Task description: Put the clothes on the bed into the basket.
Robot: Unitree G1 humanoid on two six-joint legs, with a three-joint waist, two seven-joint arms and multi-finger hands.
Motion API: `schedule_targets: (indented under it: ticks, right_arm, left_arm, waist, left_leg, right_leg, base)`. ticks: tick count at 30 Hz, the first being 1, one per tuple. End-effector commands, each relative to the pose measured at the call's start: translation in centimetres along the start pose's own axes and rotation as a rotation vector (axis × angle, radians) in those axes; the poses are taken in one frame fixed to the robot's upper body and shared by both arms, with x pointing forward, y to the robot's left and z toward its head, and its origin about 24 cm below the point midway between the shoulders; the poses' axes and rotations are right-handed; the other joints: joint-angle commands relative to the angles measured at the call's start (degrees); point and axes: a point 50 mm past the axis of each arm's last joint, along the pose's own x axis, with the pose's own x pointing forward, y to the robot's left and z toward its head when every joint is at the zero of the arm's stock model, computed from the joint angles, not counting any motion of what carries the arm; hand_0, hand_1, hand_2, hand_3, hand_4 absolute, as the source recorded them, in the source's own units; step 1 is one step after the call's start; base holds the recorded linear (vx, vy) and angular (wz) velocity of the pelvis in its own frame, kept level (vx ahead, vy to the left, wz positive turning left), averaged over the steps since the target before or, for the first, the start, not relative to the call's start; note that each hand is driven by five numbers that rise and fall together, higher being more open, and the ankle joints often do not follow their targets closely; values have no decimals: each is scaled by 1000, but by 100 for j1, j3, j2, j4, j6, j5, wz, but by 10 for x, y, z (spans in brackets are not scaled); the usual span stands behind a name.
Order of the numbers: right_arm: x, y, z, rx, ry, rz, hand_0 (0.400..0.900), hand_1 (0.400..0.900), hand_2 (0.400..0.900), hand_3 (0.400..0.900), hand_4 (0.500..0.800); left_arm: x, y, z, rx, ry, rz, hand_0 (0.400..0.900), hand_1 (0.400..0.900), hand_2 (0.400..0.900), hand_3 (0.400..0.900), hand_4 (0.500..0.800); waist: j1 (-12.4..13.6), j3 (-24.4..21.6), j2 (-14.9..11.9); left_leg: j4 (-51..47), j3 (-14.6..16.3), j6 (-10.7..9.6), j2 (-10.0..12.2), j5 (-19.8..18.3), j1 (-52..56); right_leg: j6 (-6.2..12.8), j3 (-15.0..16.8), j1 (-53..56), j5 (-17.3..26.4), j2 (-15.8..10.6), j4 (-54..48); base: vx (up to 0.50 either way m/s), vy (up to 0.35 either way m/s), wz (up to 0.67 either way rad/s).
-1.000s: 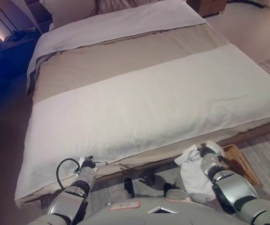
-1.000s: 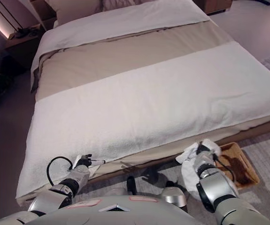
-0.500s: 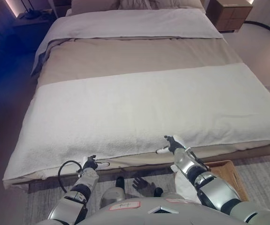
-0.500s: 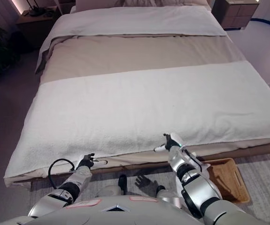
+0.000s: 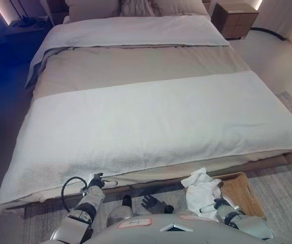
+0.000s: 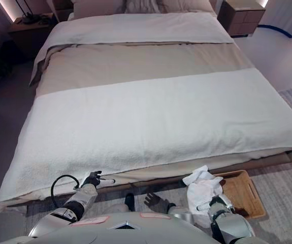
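Observation:
A white garment (image 5: 201, 189) lies bunched on the floor at the foot of the bed, draped against the left rim of a brown wicker basket (image 5: 243, 195). It also shows in the right eye view (image 6: 200, 187). My right hand (image 5: 218, 204) is low, just below and against the garment, with a finger held straight. My left hand (image 5: 96, 181) is open and empty by the bed's (image 5: 151, 117) foot edge at the lower left. No loose clothes show on the bed top.
The bed has a white blanket (image 5: 151, 127) over its near half, a beige cover and pillows (image 5: 135, 7) at the far end. A wooden nightstand (image 5: 233, 13) stands far right. A grey rug (image 5: 288, 173) lies under the basket.
My right hand has dropped from the bed's foot edge down to the white garment by the basket. The left hand has stayed put. The view has shifted slightly.

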Motion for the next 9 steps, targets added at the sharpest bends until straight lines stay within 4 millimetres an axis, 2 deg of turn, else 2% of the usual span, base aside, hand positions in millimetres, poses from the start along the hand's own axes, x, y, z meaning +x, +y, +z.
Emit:
schedule_targets:
  ticks: [1,9]
  right_arm:
    - [3,-19,-14,27,84,-60,900,900,900,900,800]
    - [3,-21,-8,5,61,-63,900,900,900,900,800]
  left_arm:
    - [8,26,19,46,-47,80,900,900,900,900,800]
    - [8,27,16,37,-32,74,900,900,900,900,800]
  waist:
    - [26,-136,-97]
    - [-8,-170,-105]
  left_leg:
    - [27,228,204,-311,-620,284]
    - [27,299,209,-300,-658,331]
  right_leg:
    - [266,-33,-23,-161,-114,23]
    - [280,12,-20,-160,-122,23]
  base:
    - [12,12,-9]
    - [7,7,-7]
